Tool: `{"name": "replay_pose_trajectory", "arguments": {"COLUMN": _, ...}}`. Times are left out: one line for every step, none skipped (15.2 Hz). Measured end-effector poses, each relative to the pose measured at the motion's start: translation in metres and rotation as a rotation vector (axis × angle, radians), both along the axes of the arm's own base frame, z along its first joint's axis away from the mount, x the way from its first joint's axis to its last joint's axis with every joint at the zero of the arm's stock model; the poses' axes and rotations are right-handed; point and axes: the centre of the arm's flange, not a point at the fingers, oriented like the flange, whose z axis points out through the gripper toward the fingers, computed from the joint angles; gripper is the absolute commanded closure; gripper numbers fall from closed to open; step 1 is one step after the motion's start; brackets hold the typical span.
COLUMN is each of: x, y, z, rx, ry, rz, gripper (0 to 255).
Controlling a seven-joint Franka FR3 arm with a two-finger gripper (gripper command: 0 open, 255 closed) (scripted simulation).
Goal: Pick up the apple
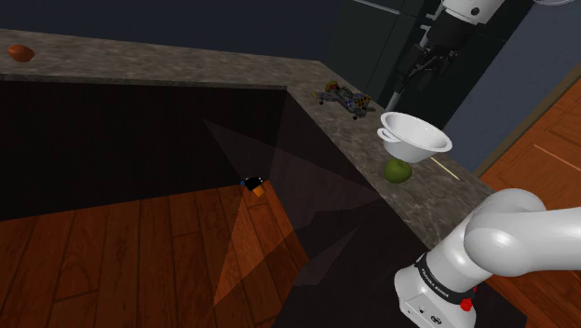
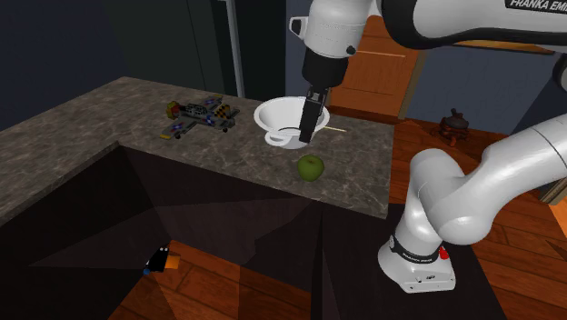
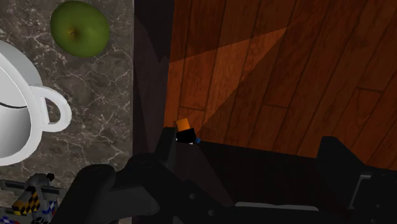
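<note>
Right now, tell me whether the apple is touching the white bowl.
Apart. The wrist view shows a strip of bare marbled counter between the green apple and the white bowl, rim and handle included.

White handled bowl (image 1: 414, 137), multicoloured toy (image 1: 343, 99) and brown rounded item (image 1: 20, 53), all on dark mottled stone table (image 1: 186, 65). Small orange-and-black block (image 1: 253, 185) on reddish wooden floor (image 1: 112, 261).

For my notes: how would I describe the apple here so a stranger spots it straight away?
Find the dark marbled counter; a white handled bowl sits on it, next to a clutter of small toys. The apple lies just beside that bowl, toward the counter's edge. It is the one small, round, green thing there.
</note>
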Motion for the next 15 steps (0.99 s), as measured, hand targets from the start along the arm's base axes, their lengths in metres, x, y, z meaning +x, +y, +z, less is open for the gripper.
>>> {"name": "replay_pose_trajectory", "arguments": {"x": 0.000, "y": 0.000, "z": 0.000, "rx": 0.000, "ry": 0.000, "rz": 0.000, "gripper": 0}}
{"name": "replay_pose_trajectory", "arguments": {"x": 0.000, "y": -0.005, "z": -0.005, "rx": 0.000, "ry": 0.000, "rz": 0.000, "gripper": 0}}
{"name": "replay_pose_trajectory", "arguments": {"x": -0.001, "y": -0.009, "z": -0.012, "rx": -0.001, "ry": 0.000, "rz": 0.000, "gripper": 0}}
{"name": "replay_pose_trajectory", "arguments": {"x": -0.002, "y": -0.019, "z": -0.020, "rx": -0.001, "ry": 0.000, "rz": 0.000, "gripper": 0}}
{"name": "replay_pose_trajectory", "arguments": {"x": -0.003, "y": -0.030, "z": -0.027, "rx": -0.001, "ry": -0.001, "rz": 0.001, "gripper": 0}}
{"name": "replay_pose_trajectory", "arguments": {"x": -0.003, "y": -0.038, "z": -0.037, "rx": -0.001, "ry": -0.001, "rz": 0.001, "gripper": 0}}
{"name": "replay_pose_trajectory", "arguments": {"x": -0.005, "y": -0.045, "z": -0.045, "rx": -0.002, "ry": -0.001, "rz": 0.001, "gripper": 0}}
{"name": "replay_pose_trajectory", "arguments": {"x": -0.005, "y": -0.055, "z": -0.054, "rx": -0.002, "ry": -0.001, "rz": 0.002, "gripper": 0}}
{"name": "replay_pose_trajectory", "arguments": {"x": -0.007, "y": -0.066, "z": -0.061, "rx": -0.003, "ry": -0.002, "rz": 0.002, "gripper": 0}}
{"name": "replay_pose_trajectory", "arguments": {"x": -0.010, "y": -0.074, "z": -0.071, "rx": -0.003, "ry": -0.003, "rz": 0.003, "gripper": 0}}
{"name": "replay_pose_trajectory", "arguments": {"x": -0.011, "y": -0.084, "z": -0.082, "rx": -0.003, "ry": -0.003, "rz": 0.003, "gripper": 0}}
{"name": "replay_pose_trajectory", "arguments": {"x": -0.012, "y": -0.094, "z": -0.094, "rx": -0.003, "ry": -0.002, "rz": 0.004, "gripper": 0}}
{"name": "replay_pose_trajectory", "arguments": {"x": -0.014, "y": -0.104, "z": -0.101, "rx": -0.003, "ry": -0.003, "rz": 0.004, "gripper": 0}}
{"name": "replay_pose_trajectory", "arguments": {"x": -0.014, "y": -0.114, "z": -0.108, "rx": -0.004, "ry": -0.003, "rz": 0.005, "gripper": 0}}
{"name": "replay_pose_trajectory", "arguments": {"x": -0.013, "y": -0.125, "z": -0.117, "rx": -0.004, "ry": -0.004, "rz": 0.005, "gripper": 0}}
